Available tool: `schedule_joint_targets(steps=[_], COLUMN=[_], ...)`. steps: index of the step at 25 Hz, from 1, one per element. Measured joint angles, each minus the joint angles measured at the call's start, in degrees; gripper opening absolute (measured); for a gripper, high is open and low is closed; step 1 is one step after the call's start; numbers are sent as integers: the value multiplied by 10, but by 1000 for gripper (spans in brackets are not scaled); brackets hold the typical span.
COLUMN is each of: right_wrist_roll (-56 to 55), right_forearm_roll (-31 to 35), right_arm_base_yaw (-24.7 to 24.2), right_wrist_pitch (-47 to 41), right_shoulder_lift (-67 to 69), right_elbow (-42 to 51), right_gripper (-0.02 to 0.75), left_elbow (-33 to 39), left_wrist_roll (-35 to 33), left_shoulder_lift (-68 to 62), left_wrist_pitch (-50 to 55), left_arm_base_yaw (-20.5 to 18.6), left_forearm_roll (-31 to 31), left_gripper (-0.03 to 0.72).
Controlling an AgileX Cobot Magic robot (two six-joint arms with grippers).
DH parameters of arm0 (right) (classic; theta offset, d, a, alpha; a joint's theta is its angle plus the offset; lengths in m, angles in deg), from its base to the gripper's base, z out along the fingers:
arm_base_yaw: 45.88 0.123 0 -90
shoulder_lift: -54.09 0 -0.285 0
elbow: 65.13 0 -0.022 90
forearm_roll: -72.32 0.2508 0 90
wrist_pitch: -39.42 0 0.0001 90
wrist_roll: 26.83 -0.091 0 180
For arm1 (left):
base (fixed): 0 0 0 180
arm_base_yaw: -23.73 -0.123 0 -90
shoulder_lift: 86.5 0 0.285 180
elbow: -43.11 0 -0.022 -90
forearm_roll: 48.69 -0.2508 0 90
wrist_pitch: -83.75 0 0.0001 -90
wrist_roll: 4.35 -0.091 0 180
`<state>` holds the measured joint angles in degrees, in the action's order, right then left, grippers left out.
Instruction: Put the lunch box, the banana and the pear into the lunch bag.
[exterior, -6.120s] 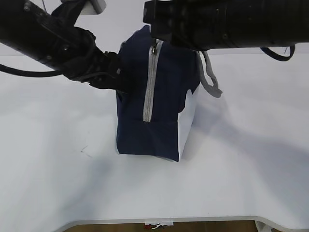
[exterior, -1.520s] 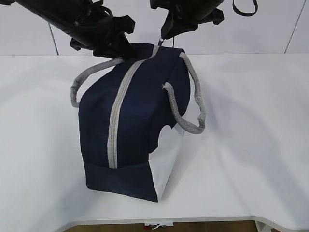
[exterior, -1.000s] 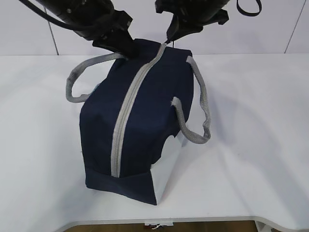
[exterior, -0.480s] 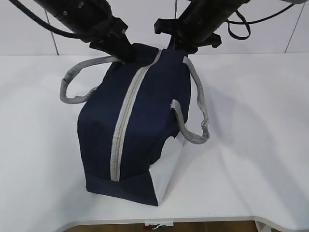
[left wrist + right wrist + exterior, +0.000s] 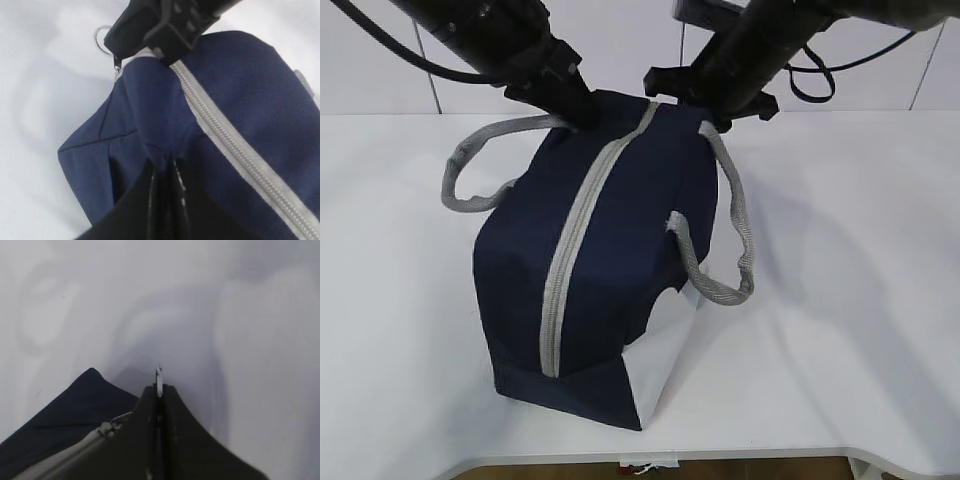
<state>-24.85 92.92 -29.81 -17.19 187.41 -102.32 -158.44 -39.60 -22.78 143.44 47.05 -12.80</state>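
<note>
Between the two grippers, at the far end of the lunch bag (image 5: 590, 260), lies the closed end of the grey zipper (image 5: 582, 235), and the step in hand looks like finishing zipping the filled bag shut. From its wrist view the left gripper (image 5: 164, 170) is clamped on a pinch of navy fabric just beside the zipper tape, holding the bag steady on the white table (image 5: 840, 300). Just ahead of it and across the tape, the right gripper (image 5: 159, 390) has its fingers pressed together on the thin metal tab of the ring pull (image 5: 104, 40); the ring sticks out past its tip in the left wrist view, though the grip itself is small and I judge it held rather than plainly see it. Toward the camera from both grippers the zipper runs shut along the whole top, with a grey strap handle (image 5: 715, 250) hanging on either side. Lunch box, banana and pear appear in no view. Next, the right gripper likely lets go of the pull at the far end, and then the left lets go of the fabric
</note>
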Motion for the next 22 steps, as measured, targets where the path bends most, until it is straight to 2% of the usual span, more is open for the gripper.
schedule_joint_targets(steps=[18,20,22], right_wrist_roll=[0,0,0], right_forearm_roll=[1,-2,-8], right_arm_base_yaw=[-1,-1,-1], right_wrist_pitch=[-12,-15,-16], right_shoulder_lift=[10,10,10], right_elbow=[-1,-1,-3], right_gripper=[14,36,92], left_elbow=[0,0,0], left_wrist_roll=[-2,-3,-3], left_shoulder_lift=[0,0,0], left_wrist_pitch=[-5,-5,-2], left_arm_base_yaw=[0,0,0], left_forearm_roll=[-4,-5,-5], left_gripper=[11,11,11])
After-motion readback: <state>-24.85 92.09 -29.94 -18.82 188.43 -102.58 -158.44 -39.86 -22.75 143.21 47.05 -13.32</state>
